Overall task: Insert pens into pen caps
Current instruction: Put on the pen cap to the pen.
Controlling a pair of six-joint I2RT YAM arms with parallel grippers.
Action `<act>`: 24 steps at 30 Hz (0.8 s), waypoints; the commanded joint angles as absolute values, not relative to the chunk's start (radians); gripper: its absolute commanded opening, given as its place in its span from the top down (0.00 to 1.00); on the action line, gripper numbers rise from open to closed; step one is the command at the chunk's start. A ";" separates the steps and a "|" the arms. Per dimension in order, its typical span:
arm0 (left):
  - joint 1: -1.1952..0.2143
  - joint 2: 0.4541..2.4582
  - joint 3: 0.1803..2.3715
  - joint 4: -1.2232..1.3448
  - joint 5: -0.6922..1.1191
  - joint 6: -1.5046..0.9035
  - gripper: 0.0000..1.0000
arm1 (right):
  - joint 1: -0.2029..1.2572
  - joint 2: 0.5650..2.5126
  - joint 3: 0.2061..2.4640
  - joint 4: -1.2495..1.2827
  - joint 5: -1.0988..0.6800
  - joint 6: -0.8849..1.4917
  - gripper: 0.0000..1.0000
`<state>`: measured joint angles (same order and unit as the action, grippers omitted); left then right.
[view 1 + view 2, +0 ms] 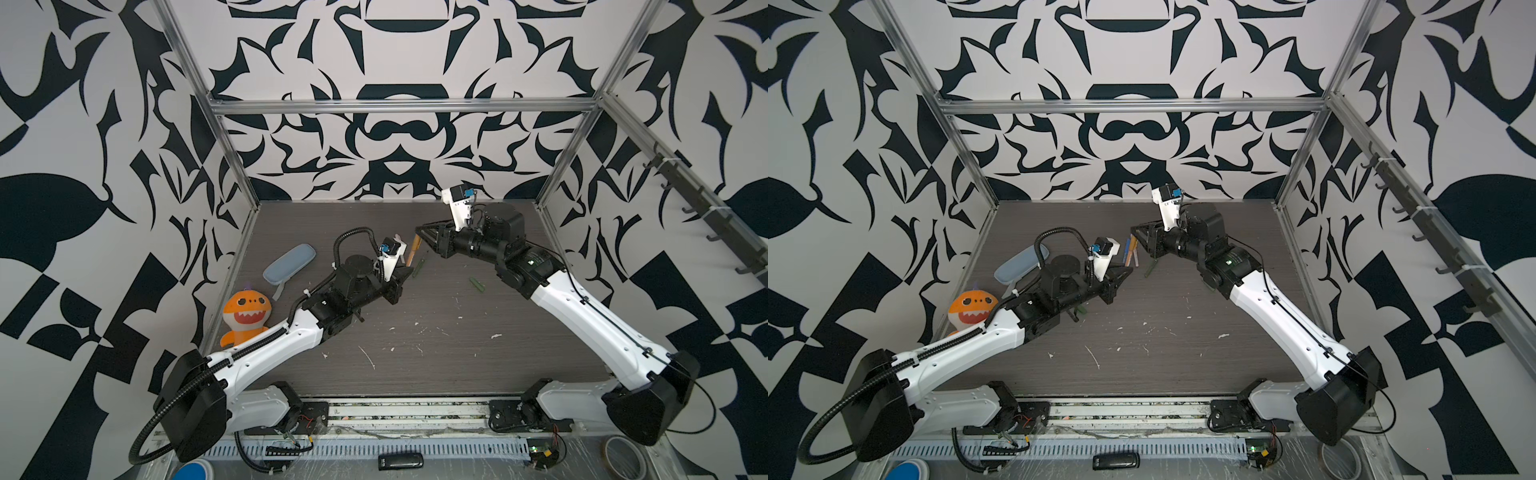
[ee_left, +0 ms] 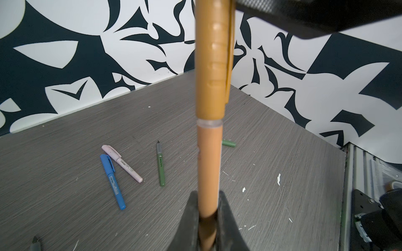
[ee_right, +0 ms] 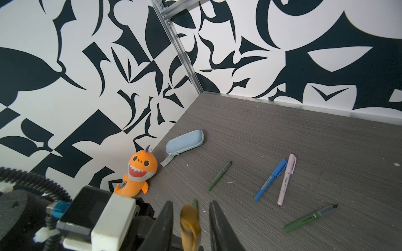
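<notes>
The left gripper (image 2: 208, 195) is holding the orange-brown pen (image 2: 208, 165) above the table (image 1: 436, 361). Its two black fingers are pressing on the lower part of the barrel from both sides. The pen is pointing up and away toward the right gripper (image 3: 191, 203). The orange-brown cap (image 2: 212, 65) is sitting on the tip end of this pen, and a thin pale ring is showing between the cap's edge and the barrel.

In the right wrist view the right gripper's fingers are standing on each side of the cap, with a narrow gap showing on both sides, so they are a little apart and not pressing on it.

The other pens are lying on the table beneath the two grippers. The blue pen (image 2: 113, 182) and the pale pink pen (image 2: 121, 163) are both wearing their caps; they are lying in a V with the cap ends close together, and I cannot tell if they are touching. Near them the green pen (image 2: 161, 165) is lying uncapped, its dark tip bare. A second green pen (image 3: 219, 176), also uncapped, is lying nearer to the pale blue pencil case (image 3: 185, 142). One green cap (image 2: 228, 143) is lying alone, partly hidden behind the held pen.

The orange plush shark toy (image 3: 140, 171) is leaning at the wall beside the pencil case.
</notes>
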<state>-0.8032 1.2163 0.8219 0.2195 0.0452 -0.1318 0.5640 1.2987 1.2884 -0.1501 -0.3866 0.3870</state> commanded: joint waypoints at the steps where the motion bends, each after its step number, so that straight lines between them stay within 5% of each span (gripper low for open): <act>1: -0.800 1.188 0.818 0.237 0.062 -0.140 1.00 | 0.563 1.299 1.302 -0.085 -0.434 0.411 0.77; 8: -0.800 1.189 0.816 0.251 0.070 -0.150 1.00 | 0.563 1.305 1.283 -0.099 -0.461 0.409 0.79; 14: -0.799 1.188 0.816 0.300 0.050 -0.169 1.00 | 0.563 1.290 1.251 -0.093 -0.471 0.419 0.95; 24: -0.779 1.219 0.856 0.535 0.028 -0.191 1.00 | 0.563 1.287 1.165 -0.065 -0.485 0.438 0.99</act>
<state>-0.7998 1.2213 0.8028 0.3031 0.0433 -0.1669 0.5545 1.2942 1.2076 -0.0093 -0.4492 0.4206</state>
